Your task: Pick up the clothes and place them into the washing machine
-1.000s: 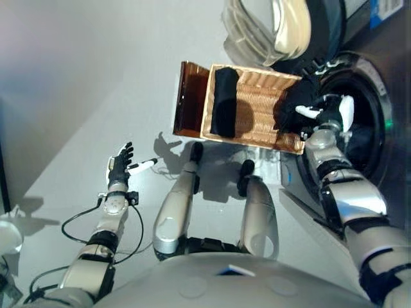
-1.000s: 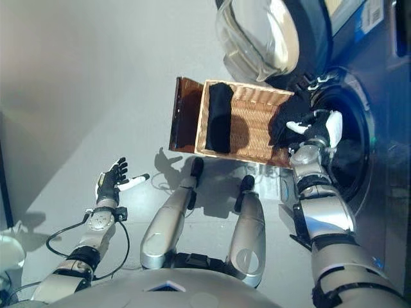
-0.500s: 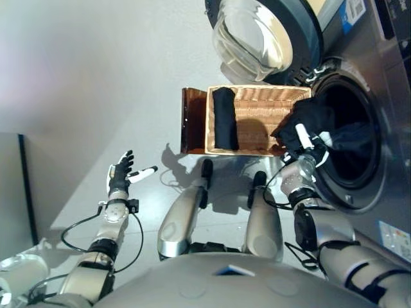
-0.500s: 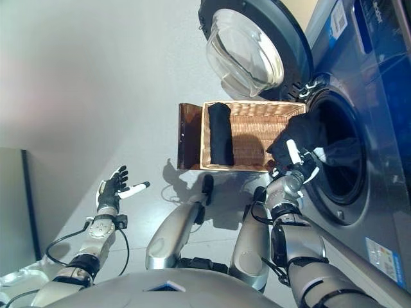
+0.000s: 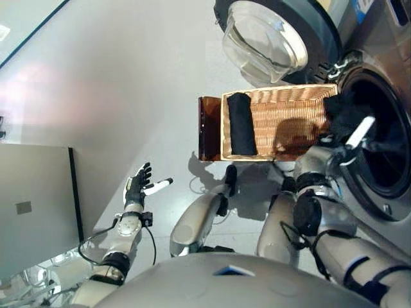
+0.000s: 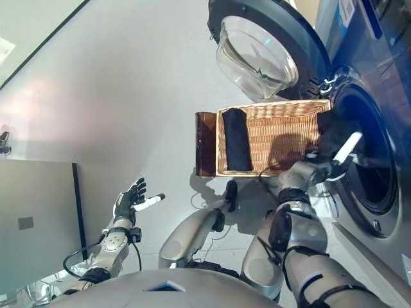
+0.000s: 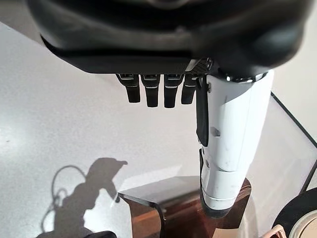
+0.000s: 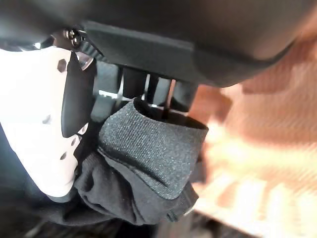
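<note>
Gripping a dark garment at the washing machine's drum opening, the right hand is delivering it, the left hand is hanging spread and empty, while another black garment is waiting in the wicker basket.

laundry room: washing machine, basket

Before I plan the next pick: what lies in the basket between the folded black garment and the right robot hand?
Only bare wicker floor of the basket, seen in both eye views, separates the folded black garment from the right robot hand.
</note>
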Tool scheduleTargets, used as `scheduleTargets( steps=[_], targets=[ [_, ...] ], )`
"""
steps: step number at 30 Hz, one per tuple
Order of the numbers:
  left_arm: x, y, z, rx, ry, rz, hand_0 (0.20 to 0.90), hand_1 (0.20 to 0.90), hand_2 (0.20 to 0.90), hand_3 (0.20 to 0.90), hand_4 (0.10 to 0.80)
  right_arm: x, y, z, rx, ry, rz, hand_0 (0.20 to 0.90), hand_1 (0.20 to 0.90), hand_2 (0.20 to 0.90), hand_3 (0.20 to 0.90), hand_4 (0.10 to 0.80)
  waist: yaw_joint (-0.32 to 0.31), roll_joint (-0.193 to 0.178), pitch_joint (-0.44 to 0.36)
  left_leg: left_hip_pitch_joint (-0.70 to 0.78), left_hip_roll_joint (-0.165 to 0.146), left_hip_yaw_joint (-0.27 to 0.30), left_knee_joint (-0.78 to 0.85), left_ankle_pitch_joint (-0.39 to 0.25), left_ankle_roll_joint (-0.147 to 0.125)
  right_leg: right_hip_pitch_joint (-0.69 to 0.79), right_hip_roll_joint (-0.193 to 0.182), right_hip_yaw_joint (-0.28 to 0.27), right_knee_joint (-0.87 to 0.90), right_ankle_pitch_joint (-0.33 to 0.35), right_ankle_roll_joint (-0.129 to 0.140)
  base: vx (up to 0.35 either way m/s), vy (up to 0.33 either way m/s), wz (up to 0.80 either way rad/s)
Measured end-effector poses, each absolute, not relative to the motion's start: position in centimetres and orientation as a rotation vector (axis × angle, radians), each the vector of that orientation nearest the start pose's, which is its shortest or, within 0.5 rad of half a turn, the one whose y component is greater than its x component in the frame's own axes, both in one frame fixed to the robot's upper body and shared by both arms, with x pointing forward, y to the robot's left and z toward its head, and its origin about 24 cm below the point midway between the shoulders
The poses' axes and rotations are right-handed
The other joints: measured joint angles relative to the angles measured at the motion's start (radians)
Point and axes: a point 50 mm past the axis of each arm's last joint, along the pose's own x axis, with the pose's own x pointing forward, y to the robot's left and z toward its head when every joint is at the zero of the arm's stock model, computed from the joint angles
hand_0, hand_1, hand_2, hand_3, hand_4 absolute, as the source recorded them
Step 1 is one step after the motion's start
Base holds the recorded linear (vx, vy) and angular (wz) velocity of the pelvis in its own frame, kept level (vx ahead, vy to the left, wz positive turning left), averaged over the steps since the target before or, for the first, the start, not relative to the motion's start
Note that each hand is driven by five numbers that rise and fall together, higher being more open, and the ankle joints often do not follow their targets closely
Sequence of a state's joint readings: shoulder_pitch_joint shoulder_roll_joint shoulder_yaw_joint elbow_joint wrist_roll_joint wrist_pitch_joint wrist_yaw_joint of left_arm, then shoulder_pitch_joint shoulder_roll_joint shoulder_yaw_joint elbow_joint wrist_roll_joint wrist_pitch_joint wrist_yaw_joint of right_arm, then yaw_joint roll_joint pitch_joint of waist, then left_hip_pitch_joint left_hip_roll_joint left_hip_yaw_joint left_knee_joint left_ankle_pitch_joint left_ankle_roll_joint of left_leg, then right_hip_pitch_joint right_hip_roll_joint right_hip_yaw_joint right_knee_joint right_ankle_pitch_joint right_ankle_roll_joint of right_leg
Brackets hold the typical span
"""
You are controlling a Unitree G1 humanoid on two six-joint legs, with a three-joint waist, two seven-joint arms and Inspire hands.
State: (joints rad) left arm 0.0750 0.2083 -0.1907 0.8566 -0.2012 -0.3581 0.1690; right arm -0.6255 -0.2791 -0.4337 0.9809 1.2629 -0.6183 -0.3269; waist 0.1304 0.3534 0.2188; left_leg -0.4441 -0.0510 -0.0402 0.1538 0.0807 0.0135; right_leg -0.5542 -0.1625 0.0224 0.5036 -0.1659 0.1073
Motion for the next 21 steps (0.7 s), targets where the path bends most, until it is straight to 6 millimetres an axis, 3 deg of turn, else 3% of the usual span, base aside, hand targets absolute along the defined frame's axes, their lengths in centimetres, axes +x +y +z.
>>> scheduleTargets(
  steps=[7, 9, 10, 11, 12, 21],
  targets=[
    [15.7, 20.0, -11.4, 0.121, 0.582, 0.129, 0.900, 0.900, 0.900, 0.900, 0.800, 30.2, -37.1, 11.0, 1.103, -0.557, -1.179, 0.200, 0.200, 0.200, 0.200, 0.300, 0.025, 0.019, -0.015, 0.000, -0.016, 0.003, -0.005, 0.003, 0.003, -0.014, -0.009, 0.015, 0.017, -0.010, -0.001, -0.001, 0.002, -0.02],
    [15.5, 20.0, -11.4, 0.119, 0.581, 0.125, 0.900, 0.900, 0.900, 0.900, 0.800, 30.2, -37.2, 11.2, 1.079, -0.554, -1.193, 0.200, 0.200, 0.200, 0.200, 0.300, 0.025, 0.021, -0.017, 0.000, -0.016, 0.002, -0.004, 0.004, 0.004, -0.016, -0.011, 0.016, 0.018, -0.011, 0.000, -0.017, -0.006, 0.02],
    [15.5, 19.9, -11.4, 0.117, 0.579, 0.118, 0.900, 0.900, 0.900, 0.900, 0.800, 30.1, -37.2, 11.3, 1.084, -0.552, -1.207, 0.345, 0.345, 0.345, 0.345, 0.404, 0.028, 0.025, -0.020, -0.001, -0.018, 0.004, -0.005, 0.006, 0.007, -0.019, -0.014, 0.020, 0.019, -0.009, 0.002, 0.000, 0.000, 0.00],
    [15.5, 20.0, -11.4, 0.117, 0.578, 0.115, 0.900, 0.900, 0.900, 0.900, 0.800, 30.1, -37.4, 11.6, 1.083, -0.558, -1.212, 0.755, 0.755, 0.755, 0.755, 0.696, 0.029, 0.027, -0.021, -0.001, -0.018, 0.005, -0.007, 0.004, 0.006, -0.019, -0.016, 0.021, 0.018, -0.010, 0.002, 0.000, 0.000, 0.00],
    [15.5, 20.0, -11.4, 0.116, 0.577, 0.114, 0.900, 0.900, 0.900, 0.900, 0.800, 30.1, -37.5, 11.7, 1.075, -0.558, -1.215, 0.900, 0.900, 0.900, 0.900, 0.800, 0.029, 0.028, -0.022, -0.001, -0.020, 0.005, -0.010, 0.004, 0.005, -0.020, -0.016, 0.022, 0.018, -0.009, 0.002, 0.000, 0.000, 0.00],
    [15.5, 19.9, -11.4, 0.107, 0.573, 0.118, 0.900, 0.900, 0.900, 0.900, 0.800, 30.4, -37.5, 11.4, 1.008, -0.511, -1.193, 0.900, 0.900, 0.900, 0.900, 0.800, 0.022, 0.023, -0.018, -0.004, -0.030, 0.010, -0.019, 0.008, 0.010, -0.030, -0.022, 0.032, 0.016, -0.005, 0.009, -0.003, -0.003, -0.01]
  ],
)
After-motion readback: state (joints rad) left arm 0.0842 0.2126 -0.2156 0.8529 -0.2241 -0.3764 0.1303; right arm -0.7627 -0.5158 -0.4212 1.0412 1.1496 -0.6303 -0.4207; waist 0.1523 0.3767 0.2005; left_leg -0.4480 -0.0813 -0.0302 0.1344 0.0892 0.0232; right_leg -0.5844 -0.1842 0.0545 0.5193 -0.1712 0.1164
